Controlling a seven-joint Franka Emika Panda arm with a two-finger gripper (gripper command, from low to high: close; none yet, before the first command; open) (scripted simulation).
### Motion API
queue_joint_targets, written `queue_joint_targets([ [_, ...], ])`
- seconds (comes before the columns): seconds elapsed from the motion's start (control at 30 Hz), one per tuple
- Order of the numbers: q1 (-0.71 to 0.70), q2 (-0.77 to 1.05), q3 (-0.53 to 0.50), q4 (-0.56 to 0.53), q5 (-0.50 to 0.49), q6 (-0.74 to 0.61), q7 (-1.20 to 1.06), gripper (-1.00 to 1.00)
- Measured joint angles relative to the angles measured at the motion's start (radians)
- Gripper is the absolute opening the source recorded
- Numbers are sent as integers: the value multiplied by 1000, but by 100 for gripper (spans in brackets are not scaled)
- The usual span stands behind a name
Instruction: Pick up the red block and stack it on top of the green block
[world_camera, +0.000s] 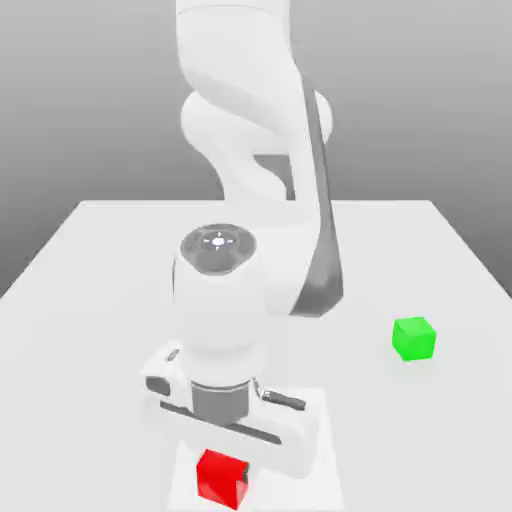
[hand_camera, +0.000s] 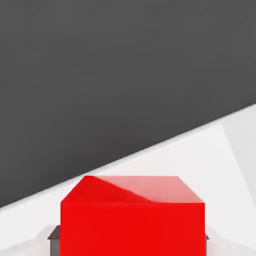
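In the lower middle of the exterior view the gripper (world_camera: 228, 462) sat low over the red block (world_camera: 222, 476), its fingers either side of it — whether they had clamped, I could not tell. The block seemed not yet lifted. Well apart, at mid right, the green block (world_camera: 414, 338) stood bare on the table (world_camera: 90, 260) — lift, carry and stacking all remained.
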Motion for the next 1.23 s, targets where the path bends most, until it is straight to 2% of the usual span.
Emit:
queue_joint_targets([
  [0.2, -6, -170, 18, -29, 21, -141, -16, -100],
  [0.3, 60, -268, 110, -94, 81, -169, -72, -100],
  [0.43, 303, -402, 218, -202, 187, -189, -170, -100],
  [0.73, 640, -664, 387, -454, 314, -199, -317, -100],
  [0.93, 622, -577, 442, -477, 235, -89, -271, -100],
  [1.13, 559, -411, 454, -478, 61, 69, -151, -100],
  [1.17, 558, -387, 444, -478, 26, 91, -127, 100],
  [1.23, 544, -387, 444, -478, 26, 91, -127, 100],
])
